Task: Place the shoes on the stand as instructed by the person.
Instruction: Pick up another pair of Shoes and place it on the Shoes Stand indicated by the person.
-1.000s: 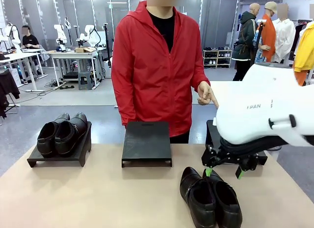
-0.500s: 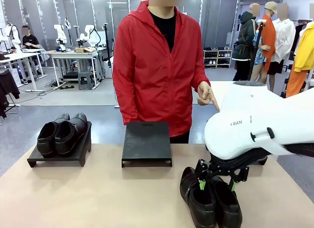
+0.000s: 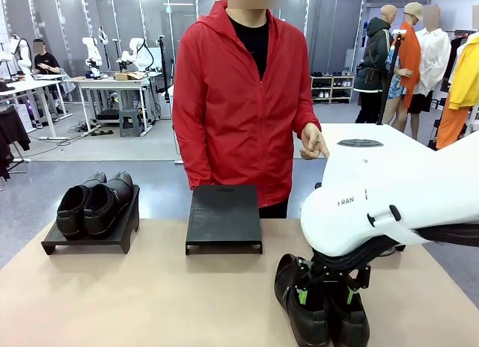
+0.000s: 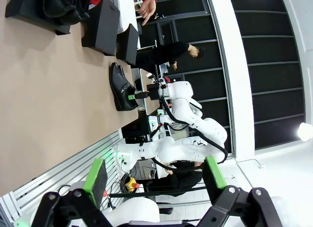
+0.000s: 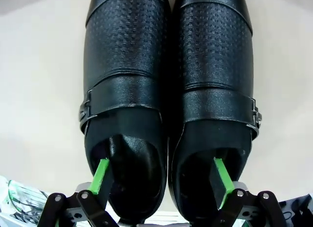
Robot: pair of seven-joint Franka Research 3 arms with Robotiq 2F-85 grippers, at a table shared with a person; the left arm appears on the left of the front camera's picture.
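Hanging downward, right claw (image 3: 325, 296) (spread wide) sits in shoes (image 3: 299, 326)

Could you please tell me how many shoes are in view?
4 shoes: two side by side on the left stand; two together on the table under the right claw. None seem hidden.

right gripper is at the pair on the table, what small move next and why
Probably close the right gripper. Its open fingers seem to sit one in each heel opening of the shoes on the table, so closing should pinch both inner walls and grip the pair.
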